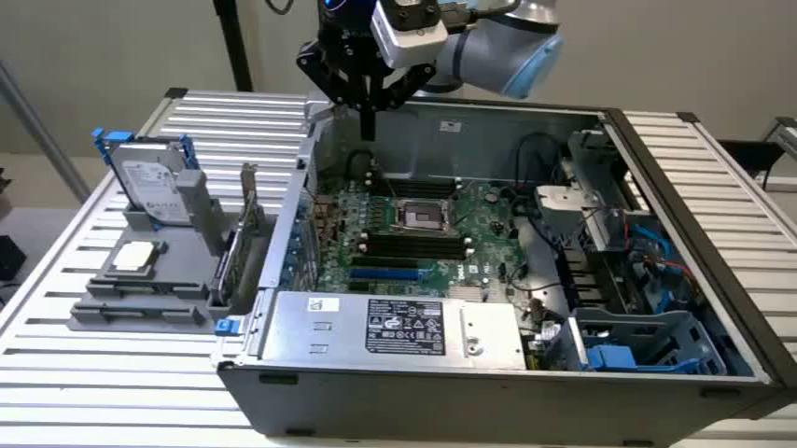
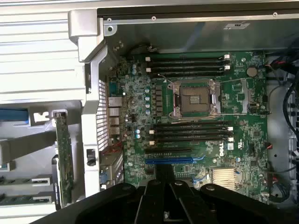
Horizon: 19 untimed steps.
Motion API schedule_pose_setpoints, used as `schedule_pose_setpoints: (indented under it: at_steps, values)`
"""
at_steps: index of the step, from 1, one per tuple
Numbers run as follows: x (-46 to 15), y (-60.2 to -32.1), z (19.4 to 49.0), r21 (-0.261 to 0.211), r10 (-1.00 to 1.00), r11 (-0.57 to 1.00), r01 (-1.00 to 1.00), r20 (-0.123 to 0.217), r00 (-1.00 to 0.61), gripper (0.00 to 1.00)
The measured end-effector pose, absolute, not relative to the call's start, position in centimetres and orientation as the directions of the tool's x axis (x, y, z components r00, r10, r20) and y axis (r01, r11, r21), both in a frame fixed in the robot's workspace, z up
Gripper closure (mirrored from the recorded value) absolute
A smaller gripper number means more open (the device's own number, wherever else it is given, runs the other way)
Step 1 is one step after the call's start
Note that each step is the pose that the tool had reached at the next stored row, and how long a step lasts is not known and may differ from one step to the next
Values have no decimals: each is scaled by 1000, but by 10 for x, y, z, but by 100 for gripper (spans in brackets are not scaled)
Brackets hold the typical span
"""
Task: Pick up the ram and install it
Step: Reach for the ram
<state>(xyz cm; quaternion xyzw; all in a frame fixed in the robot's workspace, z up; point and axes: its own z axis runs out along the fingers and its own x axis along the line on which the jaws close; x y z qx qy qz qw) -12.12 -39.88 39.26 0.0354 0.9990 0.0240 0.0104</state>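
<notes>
Black tool [image 1: 369, 133] pinched shut, empty, above computer case [image 1: 697, 191], green motherboard [image 1: 488, 211] below, hard drive [image 1: 156, 191] outside

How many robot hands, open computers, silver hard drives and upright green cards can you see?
hand: 1
computer: 1
hard drive: 1
green card: 1
Total: 4
</notes>
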Motion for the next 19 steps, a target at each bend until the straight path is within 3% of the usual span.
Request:
schedule_pose_setpoints:
  at_steps: [19]
  values:
    - [-139, -406, 393, 49, 71, 996, 70, -19, -997, 89]
